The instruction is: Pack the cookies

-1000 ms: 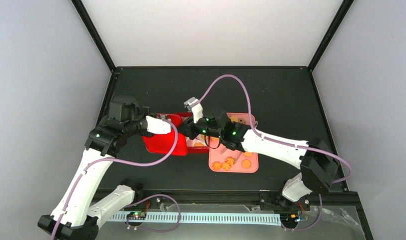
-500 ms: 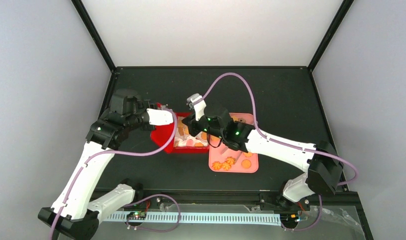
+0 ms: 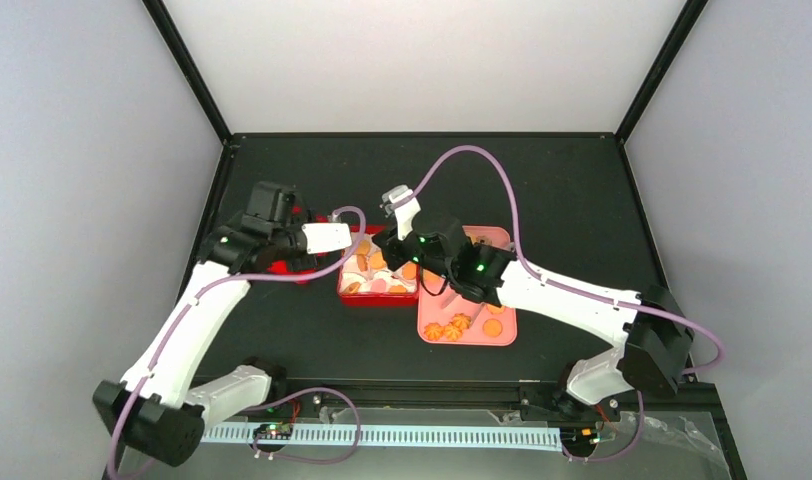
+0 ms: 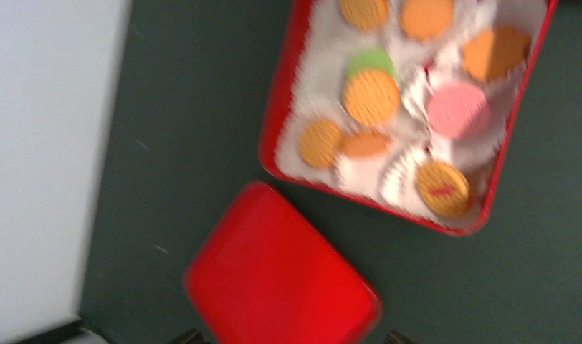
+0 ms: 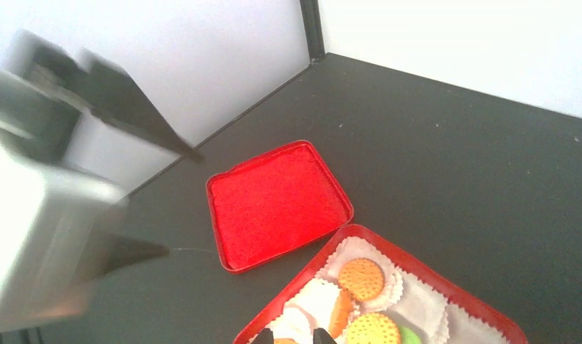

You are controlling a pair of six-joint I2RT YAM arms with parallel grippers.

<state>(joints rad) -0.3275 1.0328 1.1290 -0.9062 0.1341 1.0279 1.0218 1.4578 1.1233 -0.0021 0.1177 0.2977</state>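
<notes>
- the cookies (image 4: 372,97) are in two places. most sit in white paper cups (image 4: 360,172) inside an open red tin (image 4: 277,129), mainly orange-golden rounds with one green and one pink among them.
- a few more orange cookies, some flower-shaped, lie at the near end of a pink tray (image 3: 507,332), which sits just right of the tin.
- a red lid (image 5: 277,204) lies flat on the dark bench (image 5: 453,158), hollow side up, just beside the tin's left corner. whether the two touch is unclear.
- the left tool (image 4: 293,335) hangs over the lid with its fingers spread wide, gripping nothing.
- the right tool (image 5: 292,337) is low over the tin. only its tips show at the frame edge, so i cannot tell whether it is clenched or holding anything.
</notes>
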